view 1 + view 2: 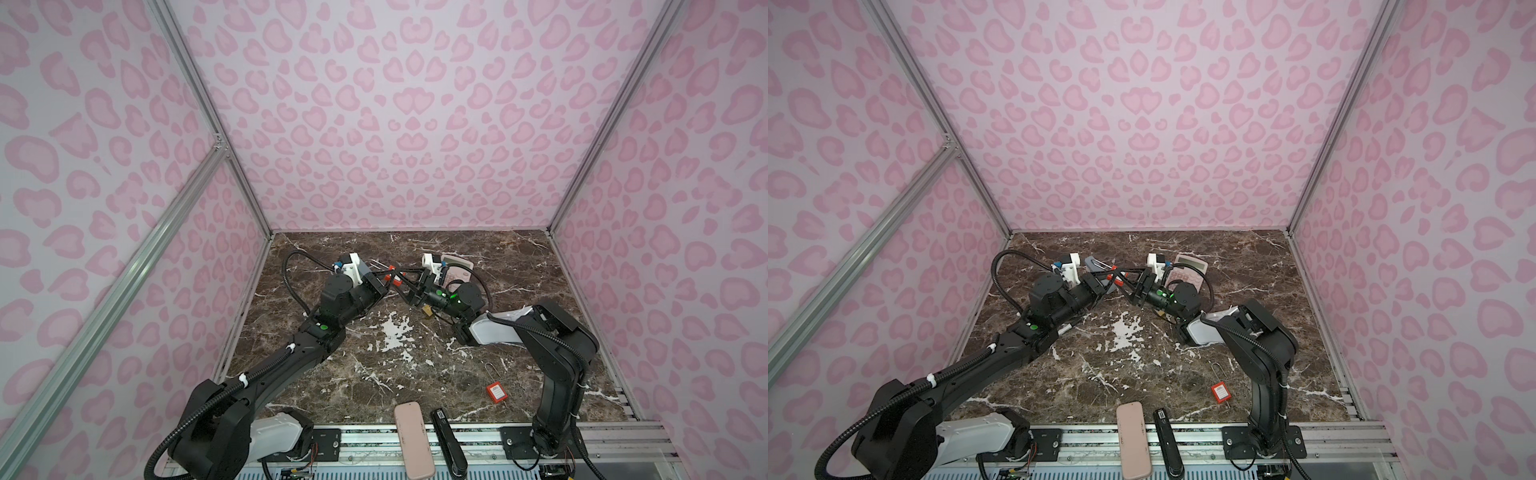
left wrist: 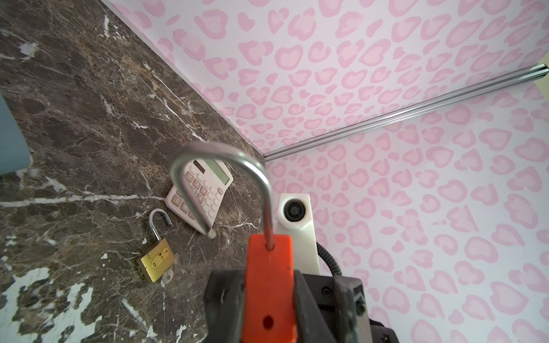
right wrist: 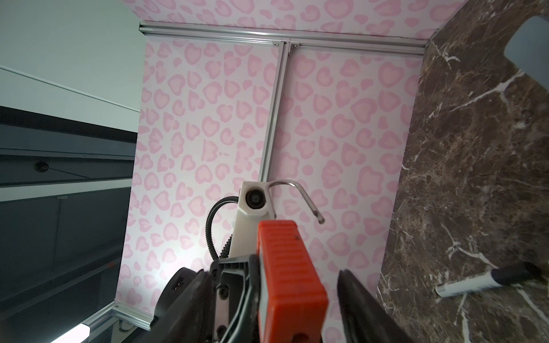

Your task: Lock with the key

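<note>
Front edge: pink case [image 1: 414, 440] and black tool [image 1: 448, 440] lie side by side, well apart from the work.
Spare lock: red padlock [image 1: 495, 392] lies flat on the table [image 1: 374, 374] near the right arm's base, with no gripper near it.
Left gripper [image 2: 269, 300]: pressed together on the flat sides of the orange padlock [image 2: 269, 267]. It holds the padlock in the air mid-table, probably so the other arm can reach it.
Shackle [image 2: 225, 166]: swung open, its free end is out of the body, so nothing is locked yet.
Right gripper [image 3: 276, 300]: spread on both sides of the same padlock, with a clear gap at one finger [image 3: 356, 297]. I judge it is there to steady or take the padlock.
Key: I cannot see one in the orange padlock.
Brass padlock [image 2: 156, 259]: open on the table. Only the left wrist view shows it well, and a pale piece at its foot may be a key.
Calculator [image 2: 199, 196]: just beyond the brass padlock, near the back wall.
Marker [image 3: 487, 282]: clear only in the right wrist view.
</note>
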`<state>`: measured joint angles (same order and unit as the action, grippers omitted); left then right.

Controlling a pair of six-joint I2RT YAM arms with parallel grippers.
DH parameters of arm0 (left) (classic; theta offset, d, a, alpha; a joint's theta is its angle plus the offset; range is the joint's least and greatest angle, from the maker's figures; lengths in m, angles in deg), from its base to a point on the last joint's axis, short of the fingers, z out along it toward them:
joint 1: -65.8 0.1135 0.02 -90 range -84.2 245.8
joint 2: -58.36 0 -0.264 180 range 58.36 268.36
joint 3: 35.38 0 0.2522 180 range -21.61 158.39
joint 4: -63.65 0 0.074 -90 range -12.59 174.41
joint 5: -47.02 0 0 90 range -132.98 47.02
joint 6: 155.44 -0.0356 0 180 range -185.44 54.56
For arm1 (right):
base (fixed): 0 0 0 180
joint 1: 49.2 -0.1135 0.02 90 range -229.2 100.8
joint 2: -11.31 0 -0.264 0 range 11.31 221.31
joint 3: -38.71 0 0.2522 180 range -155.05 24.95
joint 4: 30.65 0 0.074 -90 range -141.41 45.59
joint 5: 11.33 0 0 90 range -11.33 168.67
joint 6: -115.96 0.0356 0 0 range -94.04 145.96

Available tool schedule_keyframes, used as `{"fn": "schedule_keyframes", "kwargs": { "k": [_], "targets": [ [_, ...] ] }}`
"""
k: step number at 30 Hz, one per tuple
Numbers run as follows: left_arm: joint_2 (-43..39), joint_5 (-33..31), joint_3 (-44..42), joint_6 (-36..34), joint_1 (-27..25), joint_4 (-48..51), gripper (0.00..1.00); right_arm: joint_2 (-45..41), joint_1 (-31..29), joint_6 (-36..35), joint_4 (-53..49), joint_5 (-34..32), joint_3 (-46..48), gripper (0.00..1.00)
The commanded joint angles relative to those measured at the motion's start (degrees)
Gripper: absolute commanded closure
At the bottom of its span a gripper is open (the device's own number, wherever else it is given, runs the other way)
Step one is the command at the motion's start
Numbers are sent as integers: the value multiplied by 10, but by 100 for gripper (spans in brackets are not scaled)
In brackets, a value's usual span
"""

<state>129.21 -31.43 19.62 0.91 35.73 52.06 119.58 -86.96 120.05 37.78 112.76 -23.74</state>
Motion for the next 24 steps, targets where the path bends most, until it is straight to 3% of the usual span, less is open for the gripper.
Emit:
{"fn": "schedule_keyframes", "kwargs": {
  "k": [1,14,24],
  "targets": [
    [2,1,-3,2,0,-32,88,4,0,9,35,5,-1,39],
    [-4,1,-14,2,7,-30,88,-6,1,3,22,9,6,62],
    [-16,1,-23,2,11,-32,88,-13,11,4,25,7,17,61]
  ]
}}
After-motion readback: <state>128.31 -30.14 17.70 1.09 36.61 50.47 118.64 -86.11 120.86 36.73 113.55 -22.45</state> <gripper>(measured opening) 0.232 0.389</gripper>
